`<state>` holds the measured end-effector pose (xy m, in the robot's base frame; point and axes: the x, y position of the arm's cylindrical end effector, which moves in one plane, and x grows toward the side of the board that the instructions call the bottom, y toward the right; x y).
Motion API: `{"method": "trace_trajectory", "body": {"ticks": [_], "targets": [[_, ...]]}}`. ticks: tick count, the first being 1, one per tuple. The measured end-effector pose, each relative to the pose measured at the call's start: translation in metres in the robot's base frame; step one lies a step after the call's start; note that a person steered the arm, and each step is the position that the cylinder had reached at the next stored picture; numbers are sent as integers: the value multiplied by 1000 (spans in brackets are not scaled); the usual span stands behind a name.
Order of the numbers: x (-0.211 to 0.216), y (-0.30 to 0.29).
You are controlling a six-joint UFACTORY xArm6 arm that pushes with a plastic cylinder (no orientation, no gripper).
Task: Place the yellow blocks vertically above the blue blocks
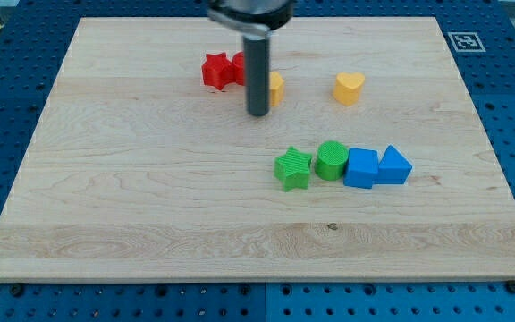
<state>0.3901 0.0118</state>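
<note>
My tip (257,113) rests on the board just left of and touching a yellow block (275,88), whose shape is partly hidden by the rod. A yellow heart block (349,88) sits to the right of it, apart. A blue cube (361,167) and a blue triangular block (392,166) sit side by side, touching, lower at the view's right. The yellow heart is above and slightly left of the blue pair. The tip is well above and left of the blue blocks.
A red star block (215,71) and another red block (239,68), partly hidden behind the rod, sit left of the tip. A green star (293,169) and a green round block (331,160) lie in a row left of the blue cube. A marker tag (463,41) sits at the board's top right corner.
</note>
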Motion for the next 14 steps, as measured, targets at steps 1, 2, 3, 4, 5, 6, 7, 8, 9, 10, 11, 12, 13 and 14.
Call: {"method": "trace_trajectory", "body": {"ticks": [1, 2, 3, 4, 5, 6, 7, 8, 9, 10, 11, 12, 13, 14], "targets": [[-3, 13], [0, -12], [-16, -23], [-30, 3], [-38, 79], [-37, 110], [-13, 90], [4, 98], [4, 168], [3, 199], [-2, 183], [-16, 155], [-36, 138], [-41, 137]]}}
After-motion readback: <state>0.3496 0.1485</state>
